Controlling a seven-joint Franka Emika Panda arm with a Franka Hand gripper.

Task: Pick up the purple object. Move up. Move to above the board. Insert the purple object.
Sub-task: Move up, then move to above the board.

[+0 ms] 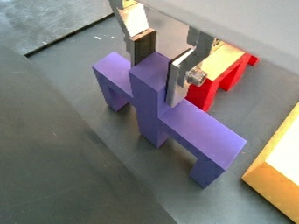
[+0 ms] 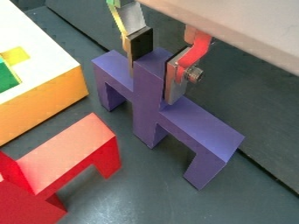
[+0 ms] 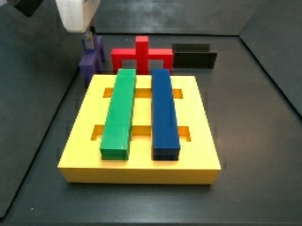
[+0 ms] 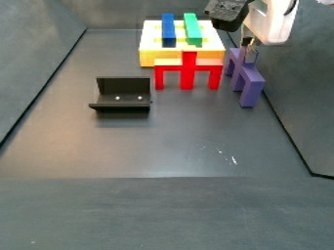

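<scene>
While the purple object [image 1: 158,105] stood on the dark matte desk [image 1: 59,166] beside the red cross-shaped block [image 2: 59,166], the claw [image 1: 163,58] straddled its central upright, silver plates pressed against either side, pinching it; matte, blocky, square-edged legs

The purple object [image 2: 163,122] is a flat violet with no pattern. The claw [image 2: 160,59] above its upright has silver fingers [image 2: 179,77] with dark pads. The board [image 3: 141,132] is yellow and carries a green bar [image 3: 119,112] and a blue bar [image 3: 165,112] side by side. Behind the board stand a red cross block [image 3: 141,55] and a black bracket [image 3: 195,56]. The worktop [image 4: 156,146] is dark grey.
</scene>
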